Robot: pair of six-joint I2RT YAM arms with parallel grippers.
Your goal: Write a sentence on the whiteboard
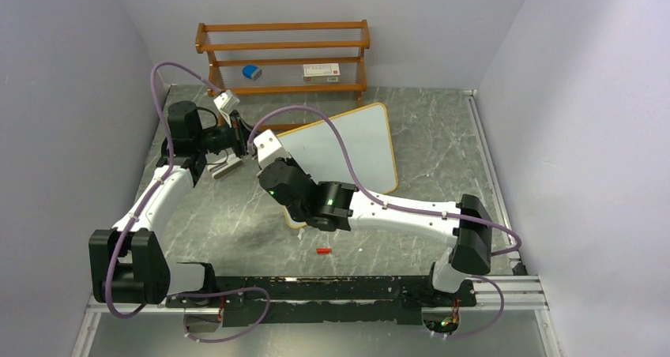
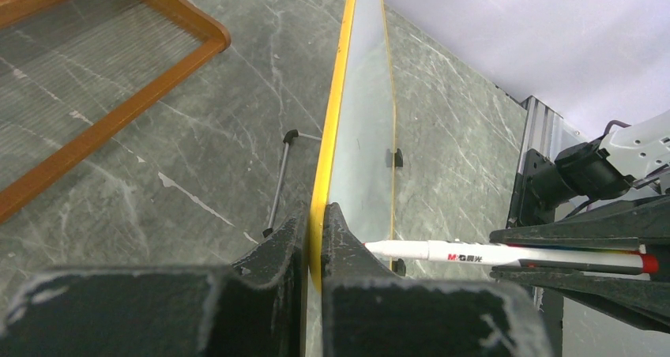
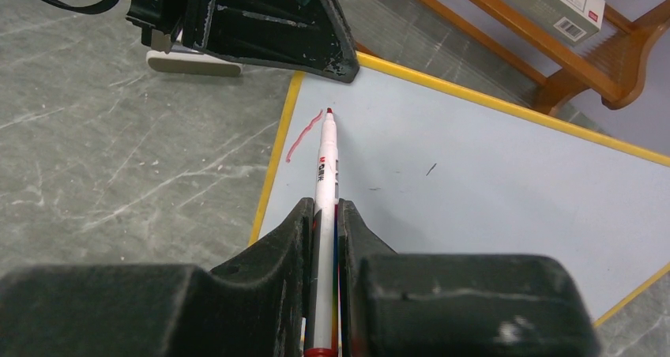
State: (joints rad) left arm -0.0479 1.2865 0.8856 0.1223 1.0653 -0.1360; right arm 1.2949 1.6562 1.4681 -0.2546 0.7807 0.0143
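Observation:
The whiteboard (image 1: 351, 148) stands tilted on the table, white with a thin yellow frame. My left gripper (image 1: 235, 138) is shut on the board's left edge; in the left wrist view the jaws (image 2: 316, 232) pinch the yellow frame, with the whiteboard (image 2: 359, 120) seen edge-on. My right gripper (image 3: 322, 208) is shut on a white marker (image 3: 325, 161) with a red tip. The tip touches the whiteboard (image 3: 474, 183) near its upper left corner, at the end of a short red stroke (image 3: 303, 137). The marker (image 2: 474, 253) also shows in the left wrist view, pressed against the board's face.
A brown slatted shelf rack (image 1: 284, 57) stands at the back, holding a blue object (image 1: 251, 72) and a white box (image 1: 321, 72). A small red cap (image 1: 322, 251) lies on the table near the front. A flat white block (image 3: 193, 62) lies left of the board.

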